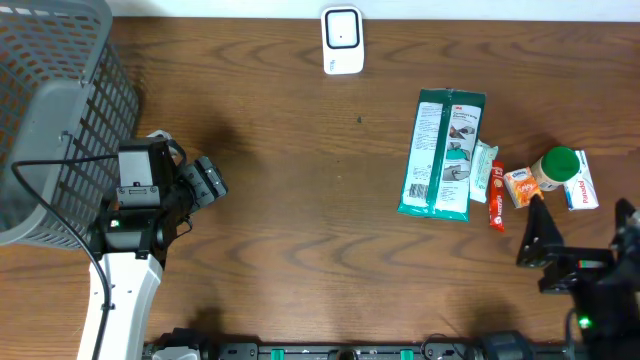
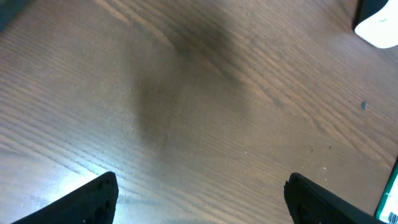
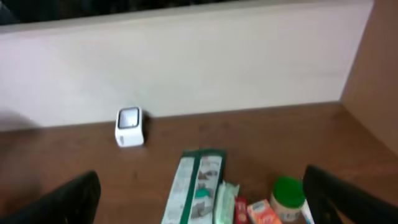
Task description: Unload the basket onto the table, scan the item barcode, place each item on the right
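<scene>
The goods lie grouped at the right of the bench (image 1: 300,230), the green packet (image 1: 442,154) nearest the scanner (image 1: 341,40) at the far edge, presumably for short carries. The right pincer (image 1: 540,235) is held high above the table, the left pincer (image 1: 205,182) by the basket (image 1: 50,110); both gape wide and hold nothing.

1. A mock shop checkout set up as a robot test bench: a small white barcode scanner (image 1: 341,40) stands upright on the wooden table (image 1: 300,200).
2. Retail goods lie grouped: a green wipes packet (image 1: 442,153), a green-capped bottle (image 1: 557,166), small cartons.
3. A grey mesh basket (image 1: 50,100) sits at one corner.
4. A plain pale wall (image 3: 186,62) backs the table.
</scene>
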Controlling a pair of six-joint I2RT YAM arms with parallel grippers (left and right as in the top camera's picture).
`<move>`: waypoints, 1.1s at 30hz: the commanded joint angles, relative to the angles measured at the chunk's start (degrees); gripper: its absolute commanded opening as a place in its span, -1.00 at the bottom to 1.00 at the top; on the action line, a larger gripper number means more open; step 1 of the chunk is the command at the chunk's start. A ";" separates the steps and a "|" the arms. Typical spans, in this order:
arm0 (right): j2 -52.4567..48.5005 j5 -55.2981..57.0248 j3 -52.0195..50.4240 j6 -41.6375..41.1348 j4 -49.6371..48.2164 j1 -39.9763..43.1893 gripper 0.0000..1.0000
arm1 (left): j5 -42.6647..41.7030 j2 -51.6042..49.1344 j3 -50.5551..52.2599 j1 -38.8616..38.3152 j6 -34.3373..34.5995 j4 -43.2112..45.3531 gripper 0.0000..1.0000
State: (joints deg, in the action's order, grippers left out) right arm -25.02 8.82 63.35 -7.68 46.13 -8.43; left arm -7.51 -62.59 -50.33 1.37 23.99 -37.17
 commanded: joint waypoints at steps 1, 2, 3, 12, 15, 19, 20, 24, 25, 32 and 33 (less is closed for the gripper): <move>7.26 -0.31 -11.50 -0.39 -8.22 0.74 0.99 | 0.55 -0.26 -0.26 0.17 -0.31 -0.11 0.74; 9.18 -0.31 -14.60 -0.42 -11.08 0.96 0.99 | 0.55 -0.26 -0.26 0.17 -0.31 -0.11 0.74; 11.19 -0.31 -17.92 -0.42 -13.97 1.16 0.98 | 0.55 -0.26 -0.26 0.17 -0.31 -0.11 0.74; 23.21 0.28 -41.00 0.02 -39.36 1.44 0.99 | 0.55 -0.26 -0.26 0.17 -0.31 -0.11 0.74; 24.68 -0.83 -46.62 0.00 -48.37 1.60 0.98 | 0.55 -0.26 -0.26 0.17 -0.31 -0.11 0.74; 24.70 -0.90 -50.27 0.04 -53.75 1.60 0.99 | 0.55 -0.26 -0.26 0.17 -0.31 -0.11 0.74; 24.70 -0.48 -51.32 0.02 -55.04 1.60 0.99 | 0.55 -0.26 -0.26 0.17 -0.31 -0.11 0.74; 24.70 -0.07 -53.68 0.02 -56.24 1.75 0.99 | 0.55 -0.26 -0.26 0.17 -0.31 -0.11 0.74; 24.70 -0.09 -54.51 0.02 -56.24 1.97 0.98 | 0.55 -0.26 -0.26 0.17 -0.31 -0.11 0.74; 24.70 -0.11 -59.41 0.00 -56.59 3.89 0.99 | 0.55 -0.26 -0.26 0.17 -0.31 -0.11 0.74; 24.70 -0.11 -60.02 0.00 -56.85 4.00 0.98 | 0.55 -0.26 -0.26 0.17 -0.31 -0.11 0.74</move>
State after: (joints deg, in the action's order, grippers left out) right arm -0.71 8.62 5.39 -7.64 -10.20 -5.32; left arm -7.51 -62.59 -50.33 1.34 23.99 -37.15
